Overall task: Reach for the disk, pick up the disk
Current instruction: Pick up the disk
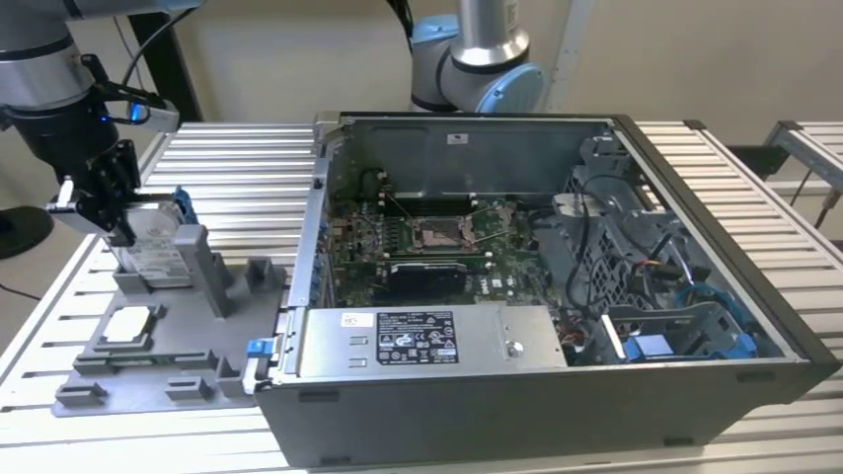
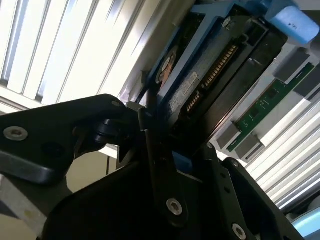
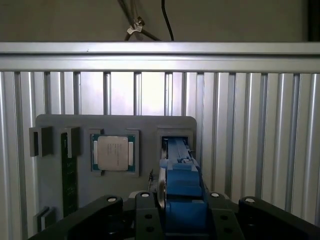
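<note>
- The jaws of the gripper (image 1: 121,229) stand one on each side of the upper edge of the disk (image 1: 150,253). Whether they press on it or only flank it cannot be told.
- In the first wrist view the disk's blue bracket (image 3: 178,162) runs edge-on between the gripper's black plates.
- The disk stands upright on edge in a slot of the gray tray (image 1: 197,373), at the exterior view's left. Its white label faces the exterior camera.
- In the second wrist view the disk's dark underside and connector row sit close above the gripper body.
- A square white-topped chip (image 1: 128,324) lies flat in the tray, near the disk but apart from it.
- A green memory stick (image 3: 67,172) lies in a tray slot beside the chip.
- The tray and the case both rest on the slatted metal table (image 1: 237,163).
</note>
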Controlling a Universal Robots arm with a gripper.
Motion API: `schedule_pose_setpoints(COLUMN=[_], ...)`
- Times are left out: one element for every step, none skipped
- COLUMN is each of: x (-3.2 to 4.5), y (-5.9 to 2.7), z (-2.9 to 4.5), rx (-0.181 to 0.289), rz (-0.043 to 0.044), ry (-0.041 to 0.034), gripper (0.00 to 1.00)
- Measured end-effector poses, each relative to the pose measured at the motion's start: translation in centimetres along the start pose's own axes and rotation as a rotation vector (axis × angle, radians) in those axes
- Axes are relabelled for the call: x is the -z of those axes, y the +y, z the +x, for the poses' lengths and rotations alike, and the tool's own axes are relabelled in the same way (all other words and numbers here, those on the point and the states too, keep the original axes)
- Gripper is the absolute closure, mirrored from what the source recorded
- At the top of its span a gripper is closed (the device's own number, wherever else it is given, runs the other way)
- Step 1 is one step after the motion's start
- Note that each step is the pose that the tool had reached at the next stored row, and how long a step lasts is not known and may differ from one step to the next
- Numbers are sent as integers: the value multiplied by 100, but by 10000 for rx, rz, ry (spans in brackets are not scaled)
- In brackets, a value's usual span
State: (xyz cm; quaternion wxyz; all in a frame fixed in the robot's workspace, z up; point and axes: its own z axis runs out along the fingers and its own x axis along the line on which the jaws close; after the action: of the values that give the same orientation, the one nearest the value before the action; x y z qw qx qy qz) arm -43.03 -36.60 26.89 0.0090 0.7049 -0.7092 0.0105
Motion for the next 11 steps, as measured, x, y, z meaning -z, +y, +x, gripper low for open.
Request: schedule_pose_setpoints(x=[0, 0, 0, 0, 0, 0, 0, 0, 0, 0, 0], y=[0, 0, 0, 0, 0, 0, 0, 0, 0, 0, 0], z=[0, 0, 0, 0, 0, 0, 0, 0, 0, 0, 0], rx=[0, 0, 0, 1, 0, 0, 0, 0, 0, 0, 0], rz=[0, -2, -3, -2, -3, -3, -3, -3, -3, -3, -3], ry=[0, 0, 0, 0, 0, 0, -1, 0, 0, 0, 0], gripper=[100, 100, 100, 100, 100, 100, 100, 100, 100, 100, 100])
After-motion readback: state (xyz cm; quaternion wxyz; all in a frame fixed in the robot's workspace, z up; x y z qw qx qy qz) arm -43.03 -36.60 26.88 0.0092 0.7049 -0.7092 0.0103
